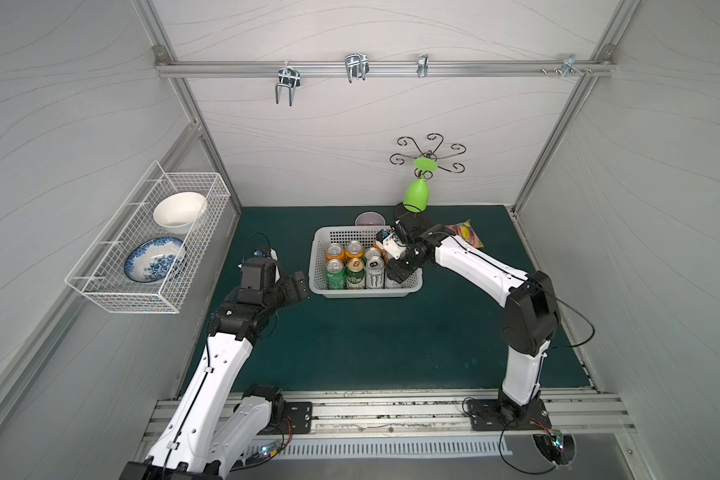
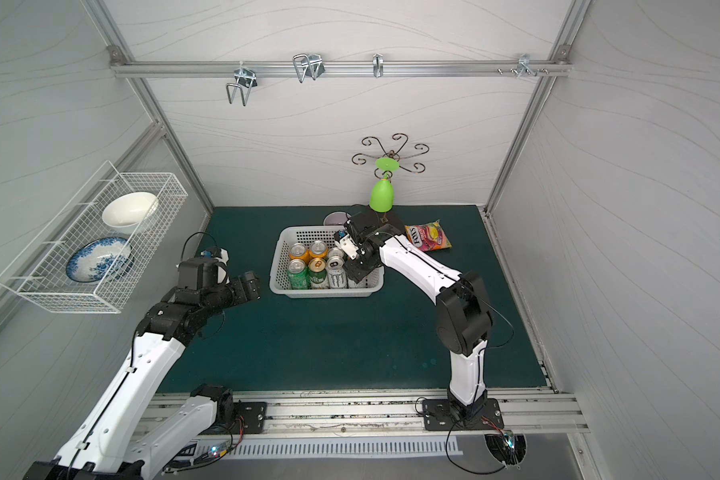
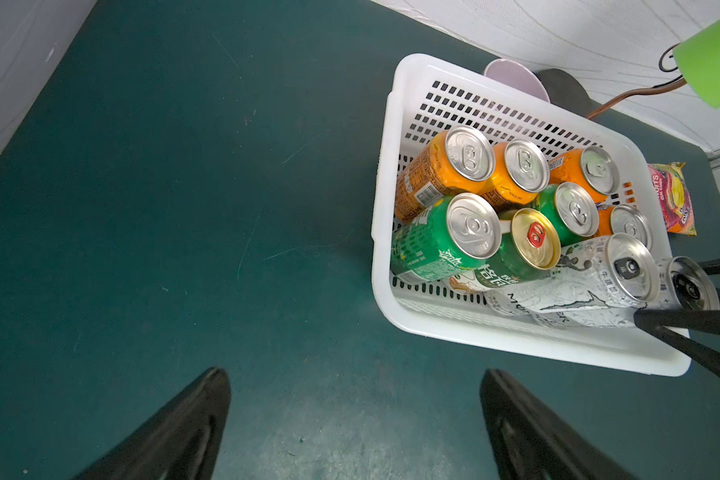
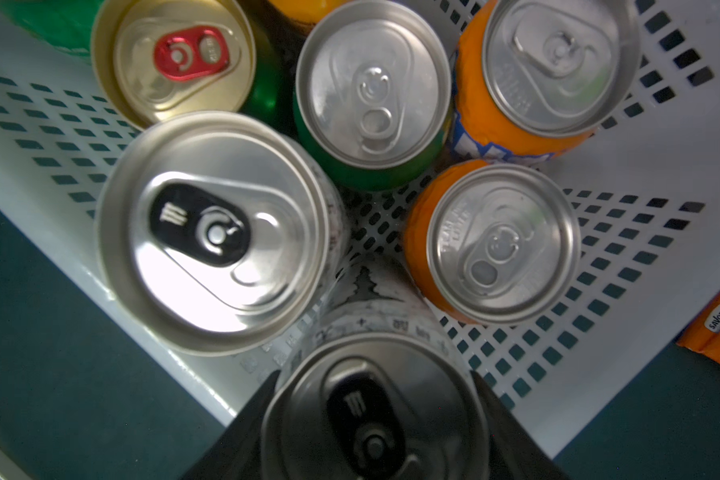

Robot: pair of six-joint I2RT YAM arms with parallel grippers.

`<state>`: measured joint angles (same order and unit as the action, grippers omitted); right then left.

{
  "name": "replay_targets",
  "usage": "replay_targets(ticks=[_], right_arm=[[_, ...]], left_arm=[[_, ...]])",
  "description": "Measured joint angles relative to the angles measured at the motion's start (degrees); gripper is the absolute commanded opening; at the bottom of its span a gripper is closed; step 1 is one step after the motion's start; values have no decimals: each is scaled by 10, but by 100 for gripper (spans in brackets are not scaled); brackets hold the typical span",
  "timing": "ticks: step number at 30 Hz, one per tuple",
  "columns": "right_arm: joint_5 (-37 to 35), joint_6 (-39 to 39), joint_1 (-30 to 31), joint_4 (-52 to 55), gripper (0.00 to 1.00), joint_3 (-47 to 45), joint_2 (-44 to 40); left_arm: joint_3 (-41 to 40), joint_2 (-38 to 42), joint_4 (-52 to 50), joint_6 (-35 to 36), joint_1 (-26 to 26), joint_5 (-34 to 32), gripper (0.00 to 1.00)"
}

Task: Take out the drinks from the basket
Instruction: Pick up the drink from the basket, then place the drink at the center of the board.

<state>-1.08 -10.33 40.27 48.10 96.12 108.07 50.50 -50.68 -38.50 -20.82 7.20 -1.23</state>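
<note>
The left arm [image 1: 221, 365] rises from the table's front left corner, elbow bent. Its left gripper [image 3: 354, 382] hangs level over the table's left side, jaws spread wide. The right arm [image 1: 474, 259] stands at the front edge, folds at the elbow and reaches toward the back middle, wrist tipped down. The right gripper [image 4: 375, 399] is clamped on a silver-white can [image 4: 362, 440].

"FOX'S" on colourful candy bag [image 2: 427, 236], lying on table [image 2: 350, 340] at 2 o'clock from white perforated plastic basket [image 2: 276, 270]. "SAVORIA" on bag's orange edge, right wrist view. "RECYCLE ME" on orange aluminium can [image 3: 422, 178]. Chinese characters on dark green-and-white gold-topped can [image 3: 504, 270]. Claw-stroke "M" logo on tall silver-white can [image 1: 375, 277]. Same mark on black tab of second tall silver-white can [image 4: 375, 419].
</note>
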Motion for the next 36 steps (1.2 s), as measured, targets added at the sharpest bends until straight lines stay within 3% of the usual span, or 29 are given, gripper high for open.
replay_targets(ticks=[21, 28, 36], right_arm=[[3, 30, 0, 120, 44, 99, -131], [3, 50, 2, 151, 44, 86, -196], [-7, 66, 3, 153, 46, 7, -271]], left_arm=[[0, -5, 6, 0, -3, 28, 98], [0, -5, 7, 0, -3, 34, 98], [0, -5, 8, 0, -3, 36, 98]])
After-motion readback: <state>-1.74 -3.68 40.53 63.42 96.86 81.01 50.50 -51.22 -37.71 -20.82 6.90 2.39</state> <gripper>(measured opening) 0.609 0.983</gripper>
